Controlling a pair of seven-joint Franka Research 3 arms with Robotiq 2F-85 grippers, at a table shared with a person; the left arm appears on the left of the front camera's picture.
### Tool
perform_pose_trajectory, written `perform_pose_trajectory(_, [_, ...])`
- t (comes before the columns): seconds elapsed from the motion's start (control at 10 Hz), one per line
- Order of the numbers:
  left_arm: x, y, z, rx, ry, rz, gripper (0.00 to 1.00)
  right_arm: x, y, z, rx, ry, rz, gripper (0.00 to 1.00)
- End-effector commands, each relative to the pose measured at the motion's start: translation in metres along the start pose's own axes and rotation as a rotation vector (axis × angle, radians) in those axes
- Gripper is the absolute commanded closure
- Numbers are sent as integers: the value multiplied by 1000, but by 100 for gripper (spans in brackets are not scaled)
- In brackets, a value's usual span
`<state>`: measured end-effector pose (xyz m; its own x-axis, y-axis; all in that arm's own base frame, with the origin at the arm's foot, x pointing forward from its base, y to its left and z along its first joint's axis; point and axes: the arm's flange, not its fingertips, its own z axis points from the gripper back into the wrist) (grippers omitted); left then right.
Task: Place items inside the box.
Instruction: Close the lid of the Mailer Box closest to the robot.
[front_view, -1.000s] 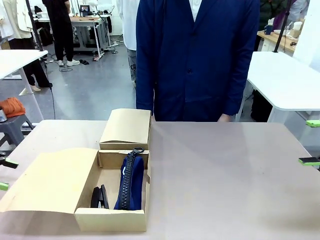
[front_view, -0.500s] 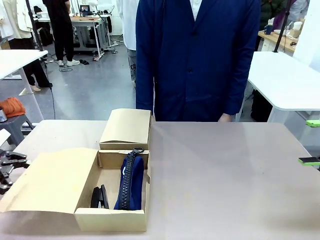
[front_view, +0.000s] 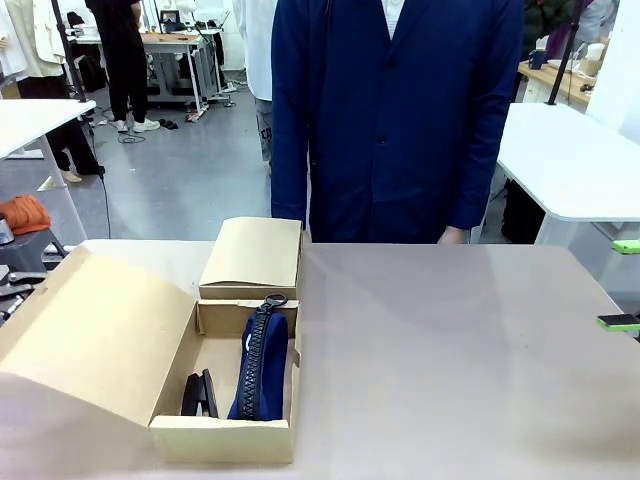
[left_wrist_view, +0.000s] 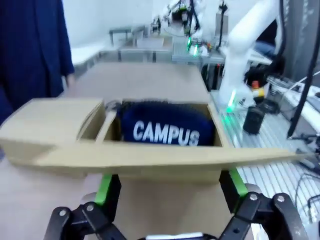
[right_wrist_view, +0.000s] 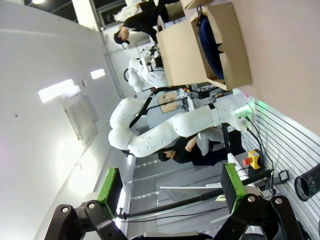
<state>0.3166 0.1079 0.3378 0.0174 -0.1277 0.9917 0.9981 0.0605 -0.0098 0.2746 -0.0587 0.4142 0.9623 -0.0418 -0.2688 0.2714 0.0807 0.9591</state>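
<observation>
The left claw (left_wrist_view: 167, 187) is spread wide, its green pads (left_wrist_view: 104, 186) just under the raised flap of the open brown cardboard box (front_view: 222, 437). The right claw (right_wrist_view: 170, 192) is spread wide, holding nothing. Inside the box lie a black stapler (front_view: 198, 394) and, at its 3 o'clock, a navy zip pencil pouch (front_view: 262, 364). The box sits on the beige table (front_view: 450, 350).

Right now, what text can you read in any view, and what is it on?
"CAMPUS": white capitals on the navy pouch lying in the cardboard box, read in the left wrist view.
The pouch shows no lettering in the front view.
Nothing else is legible.
</observation>
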Motion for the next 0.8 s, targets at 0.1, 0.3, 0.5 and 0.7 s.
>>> perform_pose_trajectory(0.1, [44,-25,-52,-5,-87,-114,0,-2,3,1,21,0,15,0])
perform_pose_trajectory(0.3, [53,-28,-113,-51,-57,-134,0,-2,3,1,21,0,15,0])
perform_pose_trajectory(0.5, [46,-33,-173,-23,59,-151,0,-2,3,1,21,0,15,0])
perform_pose_trajectory(0.7, [37,-49,-222,-49,101,-142,0,-2,3,1,21,0,15,0])
